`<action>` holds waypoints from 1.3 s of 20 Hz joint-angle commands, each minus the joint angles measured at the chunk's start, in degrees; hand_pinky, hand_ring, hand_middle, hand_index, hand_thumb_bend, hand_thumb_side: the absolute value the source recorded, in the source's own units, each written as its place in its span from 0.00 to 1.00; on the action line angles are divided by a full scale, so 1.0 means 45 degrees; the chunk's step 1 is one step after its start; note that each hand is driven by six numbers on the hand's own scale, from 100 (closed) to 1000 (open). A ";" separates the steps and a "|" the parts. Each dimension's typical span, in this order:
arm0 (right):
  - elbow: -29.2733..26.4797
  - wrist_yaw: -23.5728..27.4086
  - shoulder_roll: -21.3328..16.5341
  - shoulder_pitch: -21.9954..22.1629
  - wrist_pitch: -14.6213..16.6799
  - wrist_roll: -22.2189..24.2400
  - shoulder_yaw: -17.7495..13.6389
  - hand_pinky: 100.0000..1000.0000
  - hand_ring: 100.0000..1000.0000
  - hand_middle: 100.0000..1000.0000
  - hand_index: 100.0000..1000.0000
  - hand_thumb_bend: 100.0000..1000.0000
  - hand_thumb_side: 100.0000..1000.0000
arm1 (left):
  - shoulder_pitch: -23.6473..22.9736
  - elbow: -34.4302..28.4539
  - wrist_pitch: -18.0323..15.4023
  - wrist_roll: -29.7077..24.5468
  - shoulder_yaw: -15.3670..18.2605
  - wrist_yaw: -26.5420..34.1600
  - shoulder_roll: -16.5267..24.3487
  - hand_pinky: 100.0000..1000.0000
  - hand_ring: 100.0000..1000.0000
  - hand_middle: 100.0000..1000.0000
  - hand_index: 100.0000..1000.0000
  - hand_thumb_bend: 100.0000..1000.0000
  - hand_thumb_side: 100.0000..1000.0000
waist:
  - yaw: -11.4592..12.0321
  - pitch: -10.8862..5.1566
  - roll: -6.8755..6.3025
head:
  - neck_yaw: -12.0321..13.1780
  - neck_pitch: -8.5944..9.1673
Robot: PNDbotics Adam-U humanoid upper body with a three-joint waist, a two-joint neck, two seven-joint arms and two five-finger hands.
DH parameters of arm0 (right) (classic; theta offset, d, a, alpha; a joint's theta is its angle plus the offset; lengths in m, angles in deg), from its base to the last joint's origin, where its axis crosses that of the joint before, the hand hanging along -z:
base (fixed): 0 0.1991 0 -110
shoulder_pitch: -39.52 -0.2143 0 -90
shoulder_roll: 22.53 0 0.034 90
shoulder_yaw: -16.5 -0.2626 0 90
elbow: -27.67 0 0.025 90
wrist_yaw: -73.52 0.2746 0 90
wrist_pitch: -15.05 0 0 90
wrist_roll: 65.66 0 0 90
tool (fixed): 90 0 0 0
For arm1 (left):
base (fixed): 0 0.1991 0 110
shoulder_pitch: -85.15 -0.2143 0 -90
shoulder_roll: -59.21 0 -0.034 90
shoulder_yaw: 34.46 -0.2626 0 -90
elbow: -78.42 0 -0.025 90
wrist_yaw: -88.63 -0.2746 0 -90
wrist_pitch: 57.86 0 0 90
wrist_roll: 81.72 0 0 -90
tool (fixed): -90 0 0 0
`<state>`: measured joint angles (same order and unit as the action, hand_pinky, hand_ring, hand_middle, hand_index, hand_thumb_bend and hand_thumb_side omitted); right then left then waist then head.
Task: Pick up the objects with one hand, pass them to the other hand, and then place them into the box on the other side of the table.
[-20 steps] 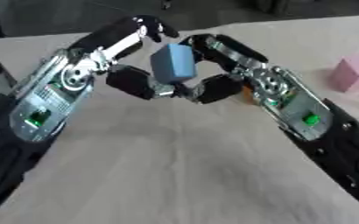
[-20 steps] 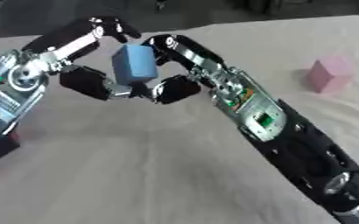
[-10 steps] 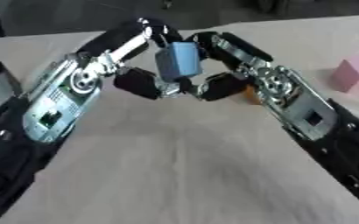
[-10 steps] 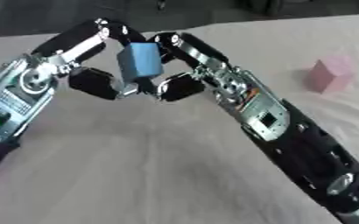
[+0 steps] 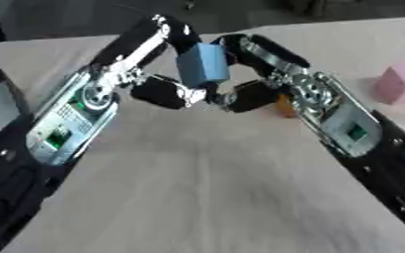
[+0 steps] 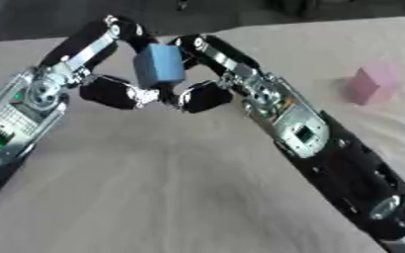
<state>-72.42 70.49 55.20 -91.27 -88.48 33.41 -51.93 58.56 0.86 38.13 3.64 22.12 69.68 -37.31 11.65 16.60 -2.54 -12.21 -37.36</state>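
Table (image 5: 197,197) in beige cloth, both arms meeting over its far middle. Left hand (image 5: 158,74) and right hand (image 5: 254,74) face each other, fingers of both curled round one blue block (image 5: 203,64). Block is a light blue upright rectangular solid, held above the table, pinched between left fingers (image 5: 167,29) on its left and right fingers (image 5: 240,47) on its right. Pink block (image 6: 373,83) sits far right, well apart. Small orange thing (image 5: 284,106) shows beside the right hand.
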 commanded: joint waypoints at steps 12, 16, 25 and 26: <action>0.0274 -0.1457 -0.0024 0.0028 0.0264 0.1268 -0.0120 0.88 0.97 0.74 0.86 0.00 0.19 | 0.0168 -0.0469 0.0441 -0.0839 0.0101 -0.0366 0.0721 0.77 0.48 0.41 0.44 0.00 0.00 | -0.0061 -0.0267 -0.0018 | -0.0108 0.0053; 0.0416 -0.2061 -0.0017 0.0073 0.0004 0.1305 -0.0219 0.89 0.98 0.75 0.88 0.00 0.18 | 0.0112 -0.0605 0.0577 -0.1102 0.0171 -0.0437 0.0951 0.77 0.48 0.41 0.45 0.03 0.00 | -0.0052 -0.0276 -0.0036 | -0.0182 0.0052; 0.0461 -0.2694 -0.0123 0.0051 -0.0408 0.1408 -0.0190 0.89 0.98 0.76 0.88 0.00 0.18 | -0.0195 -0.0775 0.0985 -0.1908 0.0741 -0.0601 0.1744 0.77 0.48 0.41 0.45 0.02 0.00 | 0.0013 -0.0276 -0.0077 | -0.0357 0.0069; 0.0434 -0.2673 -0.0138 0.0051 -0.0406 0.1435 -0.0191 0.89 0.98 0.76 0.88 0.00 0.18 | -0.0230 -0.0678 0.1038 -0.1903 0.0883 -0.0621 0.1755 0.77 0.48 0.41 0.45 0.01 0.00 | 0.0012 -0.0279 -0.0070 | -0.0355 0.0071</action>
<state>-69.58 58.69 55.93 -90.23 -90.31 39.72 -52.21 56.71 -1.78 42.46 -4.72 24.67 67.30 -30.97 11.68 16.60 -2.93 -13.72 -37.37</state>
